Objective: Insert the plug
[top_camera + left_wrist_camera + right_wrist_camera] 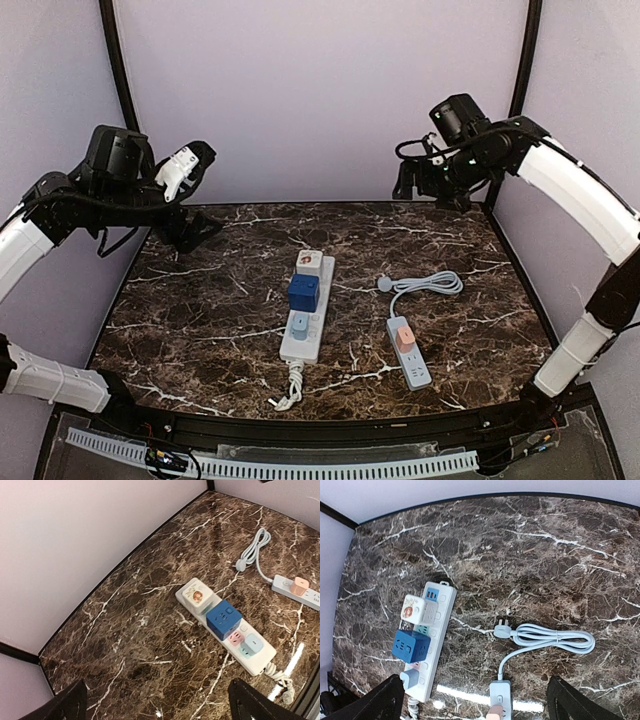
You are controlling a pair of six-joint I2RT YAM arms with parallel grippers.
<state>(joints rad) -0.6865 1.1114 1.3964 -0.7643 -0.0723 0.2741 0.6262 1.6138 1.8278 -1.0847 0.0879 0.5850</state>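
Right now: marble desk [200, 310] fills the frame, with both arms raised over its far corners. Left arm [110, 165] is upper left and right arm [570, 185] upper right of the top view.

- **Claws:** left claw [157, 702] is released, fingers [67, 705] spread wide with nothing between them. Right claw [475, 702] is the same, spread and empty.
- **Big white power strip [308, 310]:** centre frame, long axis top to bottom. It carries a white cube adapter [309, 262], a blue cube adapter [304, 293] and a pale blue plug-in [300, 324].
- **Small power strip [410, 352]:** lower right of the big one, with a pink adapter [405, 337] on board. Its pale blue cable [430, 285] is bundled in a loop above it.
- **Plug [384, 284]:** loose on the desk at the left end of that loop, between the two strips and touching neither. It lies flat, long axis left-right in the top view, prongs toward the far edge of the desk.

The plug is right of centre and below the right claw, so the right arm is clearly nearer. It likely needs tipping prongs-down before it'll go in. Can't tell which socket is the target.
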